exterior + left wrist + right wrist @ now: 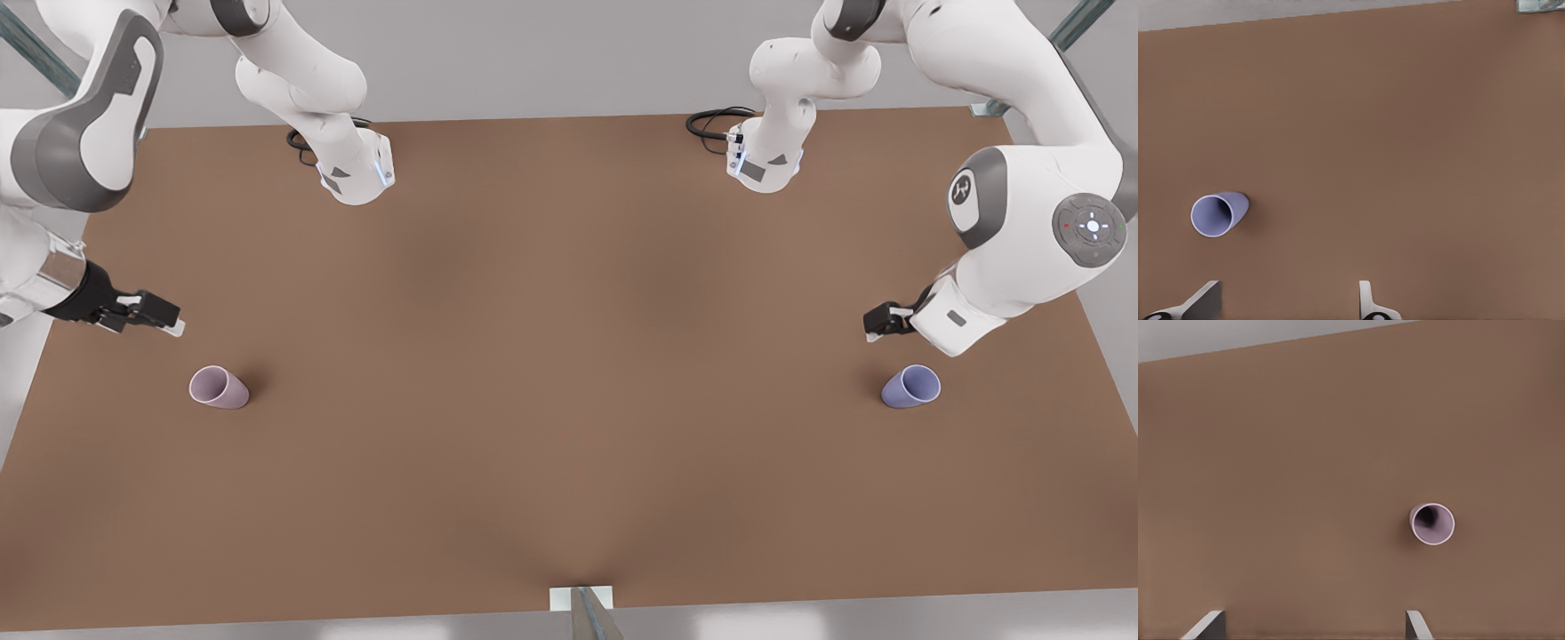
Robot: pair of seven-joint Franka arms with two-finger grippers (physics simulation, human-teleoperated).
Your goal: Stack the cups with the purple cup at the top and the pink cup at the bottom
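On the brown desk (569,356) the pink cup (219,388) and the purple cup (910,387) stand upright, well apart at opposite sides, nothing stacked yet. Each has an arm poised near it, presumably for a grasp: the right gripper (164,316) by the pink, the left gripper (880,322) by the purple, both with fingers (1366,300) spread and empty.

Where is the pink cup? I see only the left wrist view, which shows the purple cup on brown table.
Observer: The pink cup stands mouth up near the front view's left side of the table, far from the purple cup.
Operator: Is an arm near it?
Observer: The right gripper hovers close to it, fingers open, holding nothing.
Operator: And my gripper?
Observer: The left gripper hovers near the purple cup, not touching it.
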